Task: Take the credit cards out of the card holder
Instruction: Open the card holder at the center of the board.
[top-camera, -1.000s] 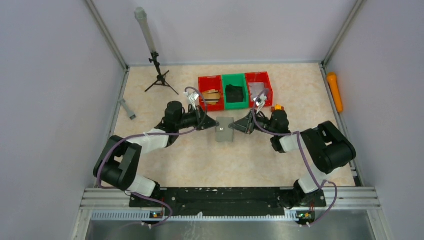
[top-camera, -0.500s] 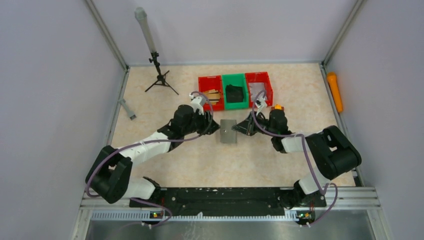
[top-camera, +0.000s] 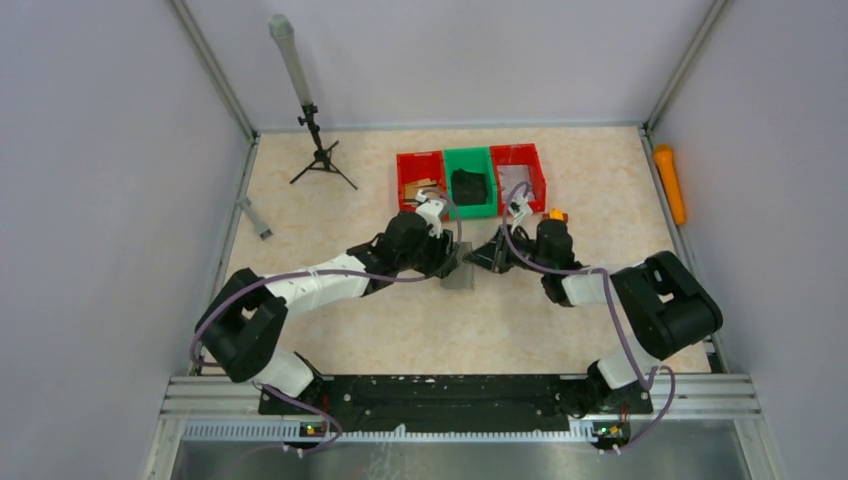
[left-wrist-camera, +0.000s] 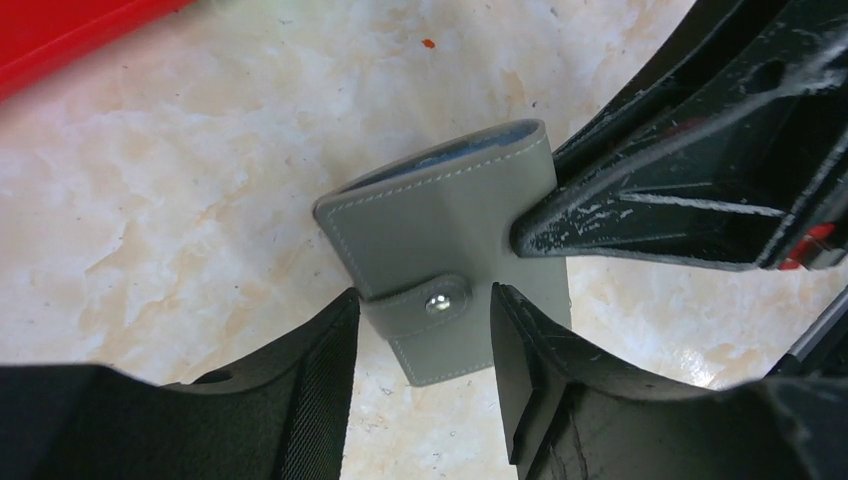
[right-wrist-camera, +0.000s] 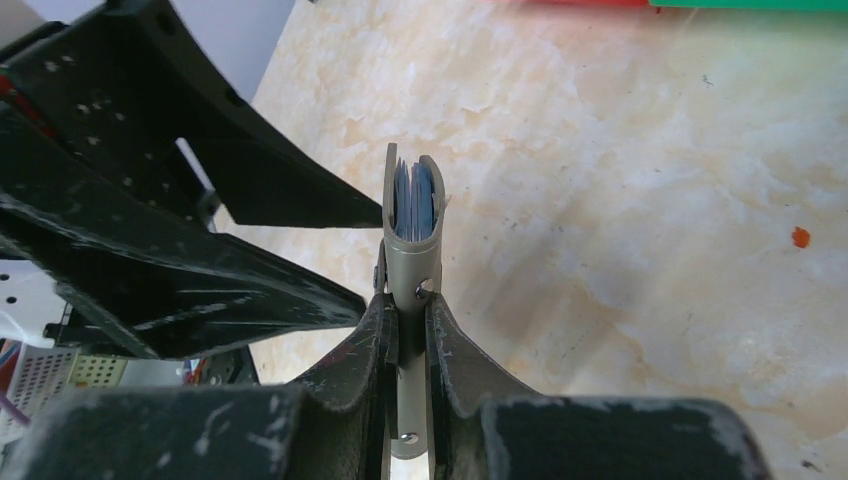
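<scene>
Marbled counter (top-camera: 330, 200), task barely begun: right tool (right-wrist-camera: 410, 310) is clamping the card holder (left-wrist-camera: 450, 240) face up over mid-counter; left tool (left-wrist-camera: 422, 318), jaws parted, is straddling the fastened snap tab (left-wrist-camera: 440, 300); credit cards (right-wrist-camera: 413, 205) are sitting inside, none extracted.

The card holder (top-camera: 458, 268) is held over mid-counter (top-camera: 400, 330), between the two arms. The right fingers (right-wrist-camera: 455, 350) clamp its right end, one on each face. The left fingers (left-wrist-camera: 310, 390) come from the left and stand apart, one on either side of its tab. Behind it, three bins (top-camera: 469, 152) sit side by side. A tripod (top-camera: 320, 150) stands at the back left. A short bar (top-camera: 254, 217) lies by the left edge, and a cylinder (top-camera: 669, 183) lies along the right edge.
</scene>
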